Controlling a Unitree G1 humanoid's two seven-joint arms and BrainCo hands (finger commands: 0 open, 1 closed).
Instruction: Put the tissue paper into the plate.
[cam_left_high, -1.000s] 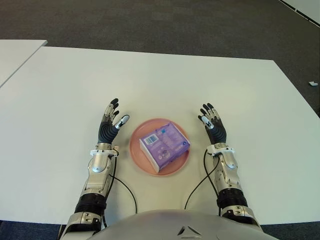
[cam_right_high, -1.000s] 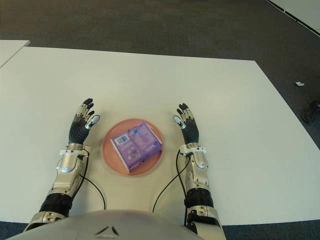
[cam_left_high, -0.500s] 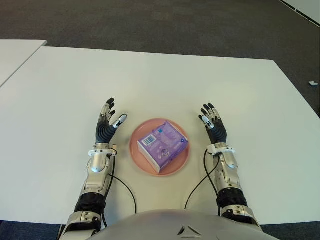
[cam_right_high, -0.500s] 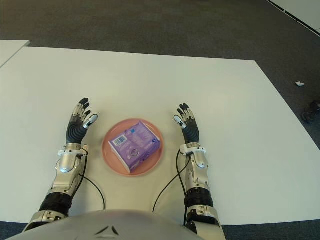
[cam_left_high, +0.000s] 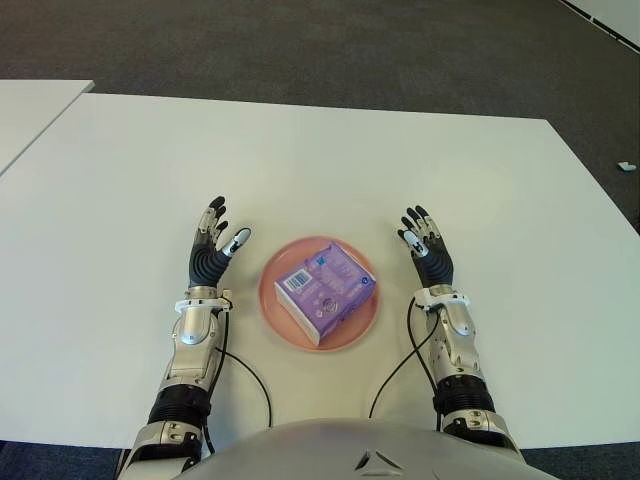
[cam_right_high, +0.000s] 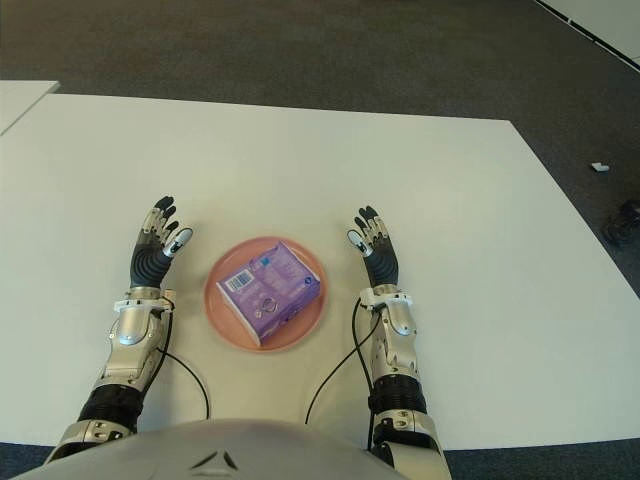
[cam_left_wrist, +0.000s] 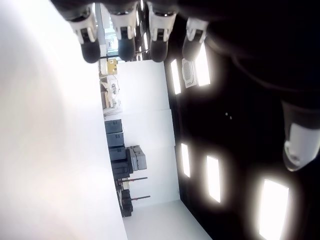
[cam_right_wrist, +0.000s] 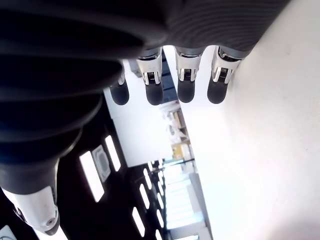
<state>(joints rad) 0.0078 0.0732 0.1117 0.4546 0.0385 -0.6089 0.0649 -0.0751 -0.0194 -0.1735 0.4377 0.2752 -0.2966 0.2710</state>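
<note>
Fingers of the left hand (cam_left_high: 208, 255) and right hand (cam_left_high: 430, 255) are extended, nothing grasped. The purple tissue paper (cam_left_high: 326, 291) is seated inside the pink plate (cam_left_high: 283, 320), flanked at 9 and 3 o'clock on the white table (cam_left_high: 320, 160).

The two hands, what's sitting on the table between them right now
Between the open left hand and the open right hand sits the pink plate, with the purple tissue pack lying in it. Both eye views show this.
</note>
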